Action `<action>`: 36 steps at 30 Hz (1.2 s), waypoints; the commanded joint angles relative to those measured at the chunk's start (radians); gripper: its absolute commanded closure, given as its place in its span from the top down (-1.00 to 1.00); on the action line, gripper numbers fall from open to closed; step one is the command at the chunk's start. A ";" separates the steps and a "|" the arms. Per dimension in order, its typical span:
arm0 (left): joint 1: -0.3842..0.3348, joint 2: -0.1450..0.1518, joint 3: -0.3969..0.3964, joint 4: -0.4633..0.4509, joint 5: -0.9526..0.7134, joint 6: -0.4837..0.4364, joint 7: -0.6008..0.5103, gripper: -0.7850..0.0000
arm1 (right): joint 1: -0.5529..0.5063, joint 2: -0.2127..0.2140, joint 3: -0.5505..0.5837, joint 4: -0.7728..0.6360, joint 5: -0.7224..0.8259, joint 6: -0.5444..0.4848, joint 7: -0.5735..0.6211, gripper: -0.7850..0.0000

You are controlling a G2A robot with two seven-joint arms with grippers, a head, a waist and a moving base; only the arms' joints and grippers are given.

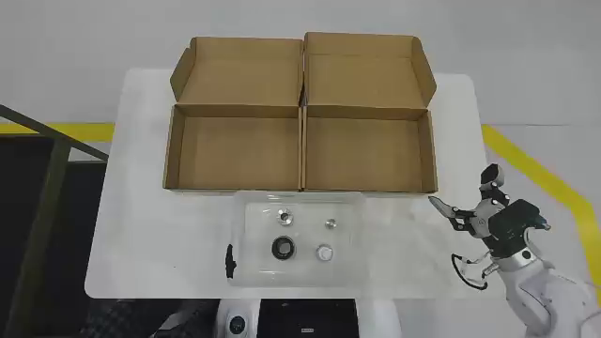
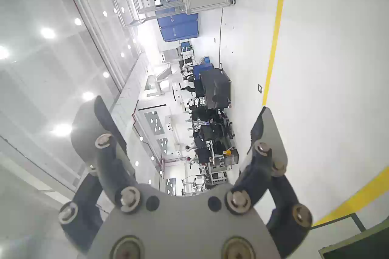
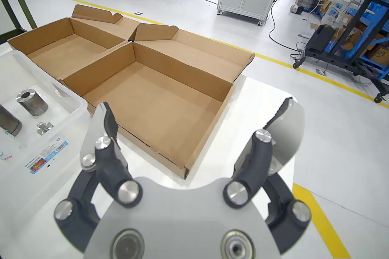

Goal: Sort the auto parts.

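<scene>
- A white surface (image 1: 141, 197) stands on a pale floor (image 1: 75, 19) with a yellow line (image 1: 535, 164).
- Two brown boxes sit side by side in the middle of the top view and touch each other: the left box (image 1: 235, 155) and the right box (image 1: 368, 155). Both lids are folded back toward the upper edge.
- A clear tray (image 1: 305, 202) sits just below the boxes.
- Four auto parts lie in the tray: a silver ring (image 1: 285, 215), a small silver piece (image 1: 331, 222), a black ring (image 1: 284, 249) and a white cap (image 1: 325, 253).
- A small black part (image 1: 228, 261) lies just beside the tray's left edge.
- The right gripper (image 1: 445, 231) is at the lower right of the top view, near the surface's right edge and well apart from the tray. It is spread wide and holds nothing.
- The left gripper (image 2: 180, 104) points out across the floor. It is spread wide too, with nothing in it.
</scene>
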 commanded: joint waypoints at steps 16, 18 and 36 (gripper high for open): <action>0.000 0.000 0.000 0.000 0.000 0.000 0.000 1.00 | 0.007 0.001 -0.015 -0.012 -0.008 -0.016 0.017 1.00; 0.000 0.000 0.000 0.000 0.000 0.000 0.000 1.00 | 0.023 0.004 -0.036 -0.022 -0.012 -0.052 0.038 1.00; 0.000 0.000 0.000 0.000 0.000 0.000 0.000 1.00 | 0.111 0.035 -0.187 -0.172 -0.073 -0.376 0.235 1.00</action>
